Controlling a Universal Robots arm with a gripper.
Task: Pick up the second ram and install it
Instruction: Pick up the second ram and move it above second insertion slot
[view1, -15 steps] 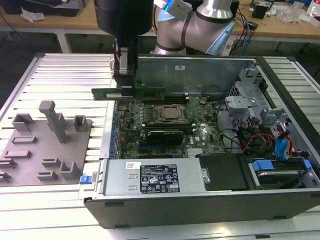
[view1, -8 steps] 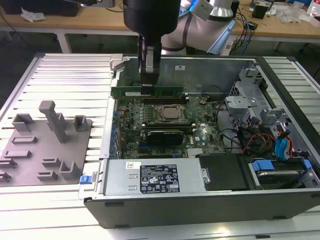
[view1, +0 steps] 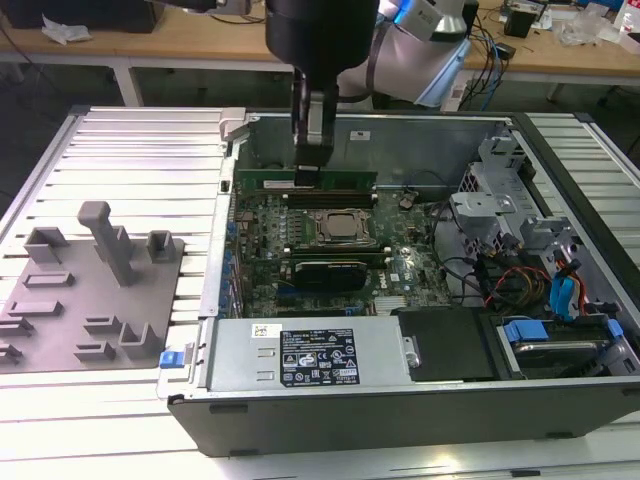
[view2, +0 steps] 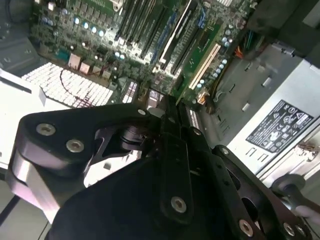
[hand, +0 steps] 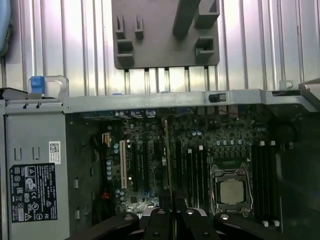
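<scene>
Nothing legible; black label (view1: 318, 362) and small white sticker (view1: 263, 331) on the power supply (view1: 385, 350), print unreadable.

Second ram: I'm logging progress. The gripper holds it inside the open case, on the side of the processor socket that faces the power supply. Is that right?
Not quite. In the exterior view the gripper holds the second ram inside the open case, but on the side of the processor socket away from the power supply, by the case's far wall.
</scene>
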